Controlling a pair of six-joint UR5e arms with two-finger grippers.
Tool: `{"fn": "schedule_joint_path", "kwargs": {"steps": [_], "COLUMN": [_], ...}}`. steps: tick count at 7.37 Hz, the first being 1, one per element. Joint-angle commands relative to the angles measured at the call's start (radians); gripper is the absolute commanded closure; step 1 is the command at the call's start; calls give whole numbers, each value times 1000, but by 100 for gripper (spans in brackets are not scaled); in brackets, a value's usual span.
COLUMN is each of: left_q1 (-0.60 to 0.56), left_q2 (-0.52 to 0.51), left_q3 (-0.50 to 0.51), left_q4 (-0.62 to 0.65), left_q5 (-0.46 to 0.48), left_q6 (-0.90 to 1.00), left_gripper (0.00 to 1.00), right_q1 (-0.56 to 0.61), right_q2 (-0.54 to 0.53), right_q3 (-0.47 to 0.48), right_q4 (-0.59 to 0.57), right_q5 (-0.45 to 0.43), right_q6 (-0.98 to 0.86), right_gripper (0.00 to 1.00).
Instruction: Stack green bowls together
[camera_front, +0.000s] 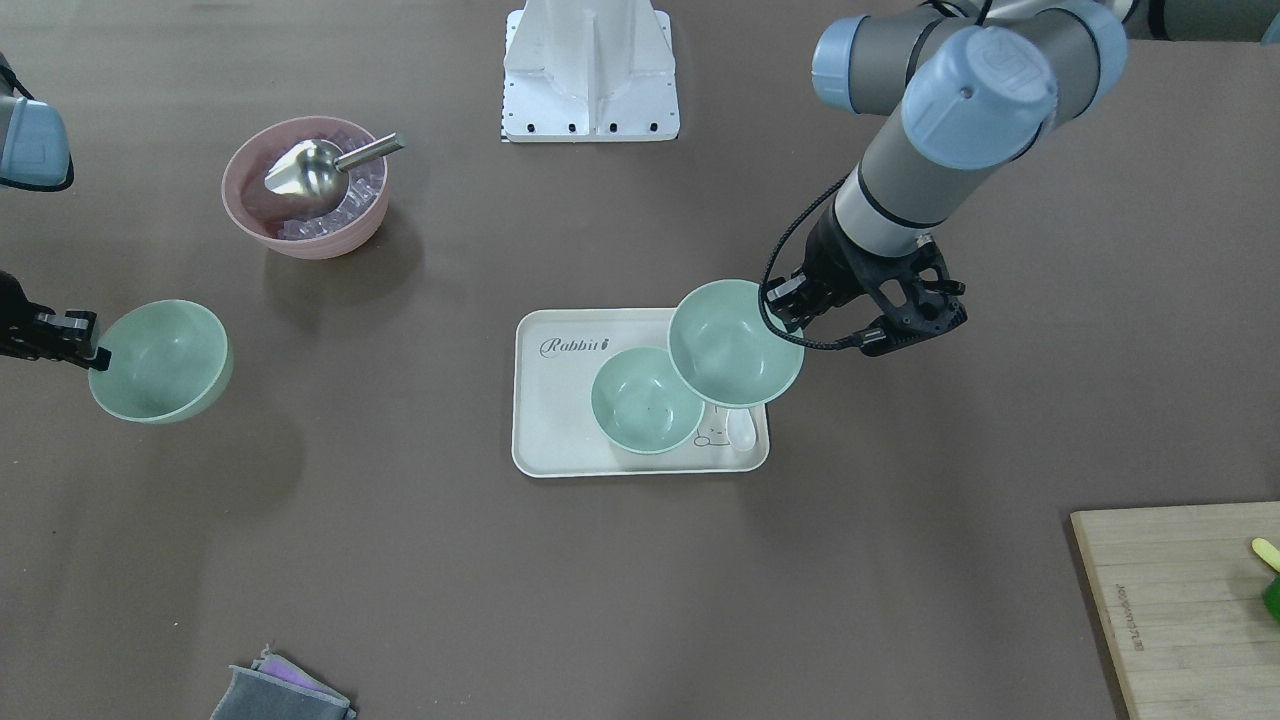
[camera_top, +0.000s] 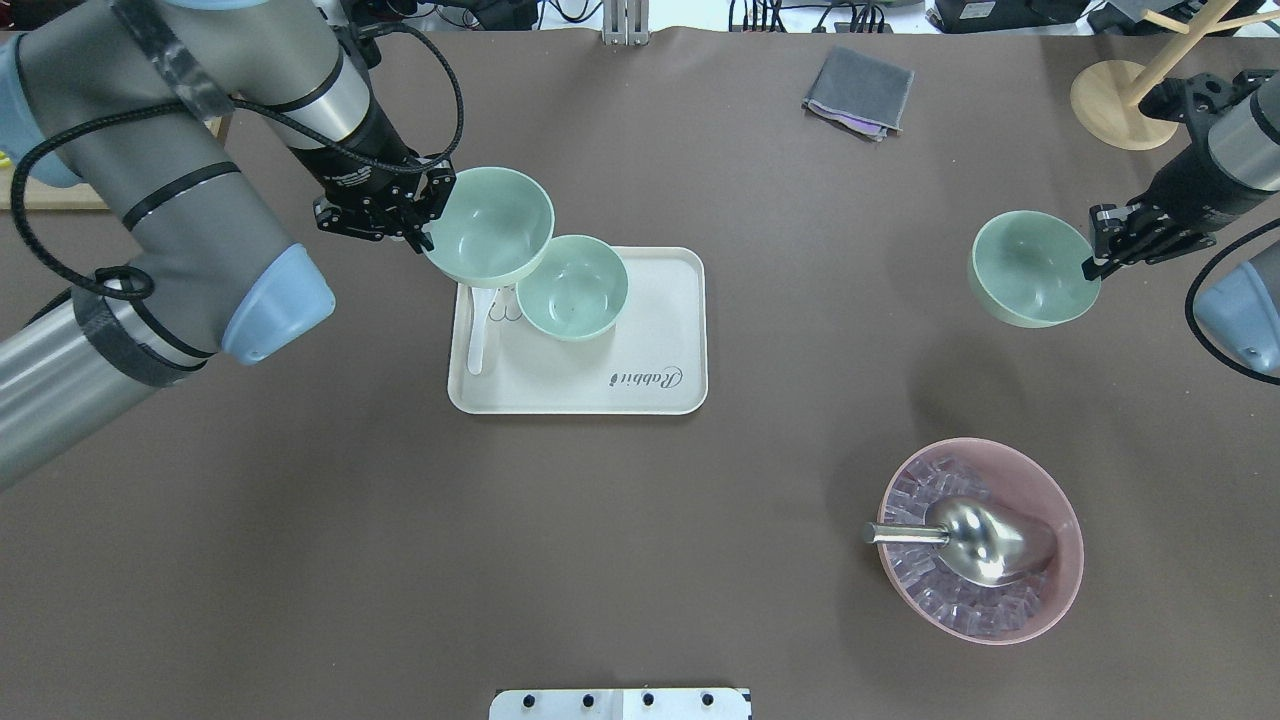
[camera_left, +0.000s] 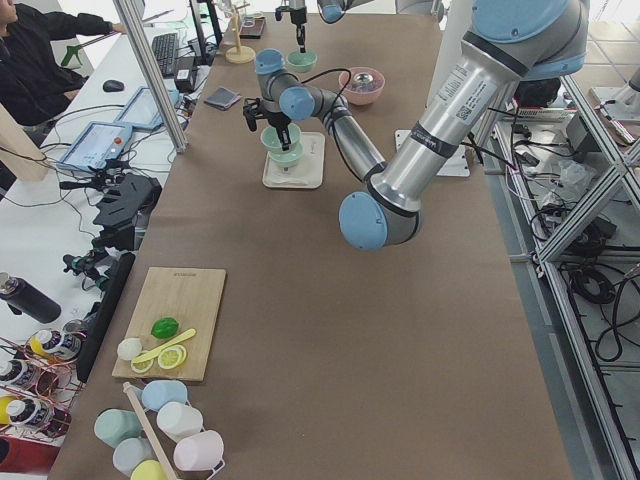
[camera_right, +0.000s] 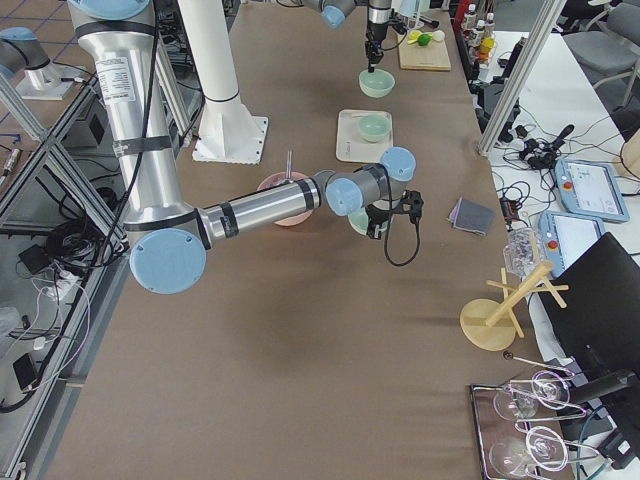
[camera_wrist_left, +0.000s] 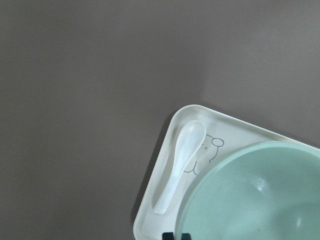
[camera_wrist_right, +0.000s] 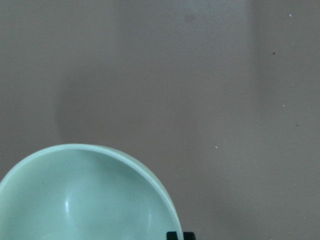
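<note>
**Two bowls lifted, none nested yet**

Front-facing view: the left gripper (camera_front: 792, 310) is clamped on the rim of the left-held bowl (camera_front: 735, 343). That bowl hangs over the far right corner of the tray (camera_front: 545, 430), and its edge overlaps the tray bowl (camera_front: 646, 400), which sits upright on the tray. Well apart at the left, the right gripper (camera_front: 92, 352) pinches the rim of the right-held bowl (camera_front: 162, 360); its shadow suggests it is off the table. I judge both pick-ups done and both nestings left to do. The tray reads "Rabbit" in script, beside a small cartoon drawing. The print on the wooden board (camera_front: 1180, 600) is too small to read.

Overhead view: the left-held bowl is off-centre from the tray bowl, not yet over its middle. "Rabbit" shows upside down. The pink bowl (camera_top: 1062, 560) and its metal scoop (camera_top: 990, 535) show no marking.

Side views: nothing is legible.

Left wrist view: a white spoon (camera_wrist_left: 179, 165) lies on the tray by the drawing.

Right wrist view: the bowl is over bare table, and there is no writing.
</note>
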Motion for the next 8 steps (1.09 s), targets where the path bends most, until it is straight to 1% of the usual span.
{"fn": "schedule_joint_path", "kwargs": {"steps": [1, 2, 4, 8], "left_q1": [23, 42, 78, 94], "left_q2": [-74, -74, -74, -86], "left_q3": [120, 148, 164, 210], "left_q4": [-76, -133, -141, -195], "left_q5": [2, 14, 60, 65], "left_q6": [-54, -57, -61, -88], "left_gripper": [100, 100, 100, 100], "right_q1": [-11, -16, -31, -47], "right_q2": [38, 43, 62, 79], "right_q3": [1, 1, -2, -4], "right_q4": [-4, -4, -5, -4], "right_q5": [-1, -4, -4, -7], "right_q6": [53, 53, 55, 55], "right_gripper": [100, 100, 100, 100]}}
